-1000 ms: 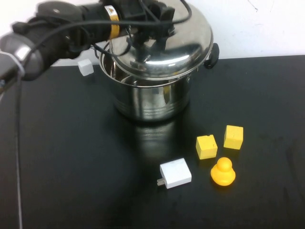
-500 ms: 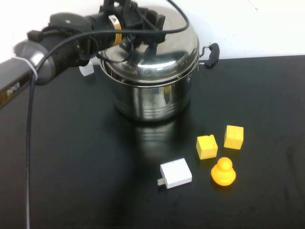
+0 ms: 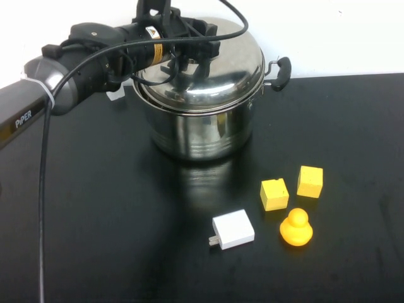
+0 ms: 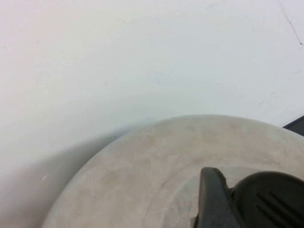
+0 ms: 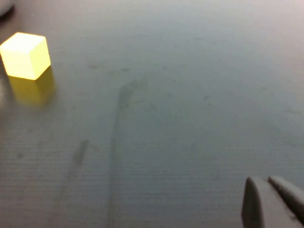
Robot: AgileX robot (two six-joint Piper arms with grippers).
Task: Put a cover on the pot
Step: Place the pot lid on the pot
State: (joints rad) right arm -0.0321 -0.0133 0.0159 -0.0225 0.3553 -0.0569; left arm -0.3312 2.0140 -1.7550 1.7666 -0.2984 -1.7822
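The big shiny steel pot stands at the back middle of the black table, its black right handle sticking out. The domed steel lid lies on the pot's rim, about level. My left gripper reaches in from the left and is shut on the lid's black knob. In the left wrist view one finger presses against the knob above the lid's dome. My right gripper is shut and empty, low over bare table, and is out of the high view.
Two yellow cubes, a yellow duck and a white charger lie in front of the pot to the right. A small white cube sits behind my left arm. One yellow cube also shows in the right wrist view.
The lid came down and to the left with my left gripper, from tilted above the pot to resting level on its rim.
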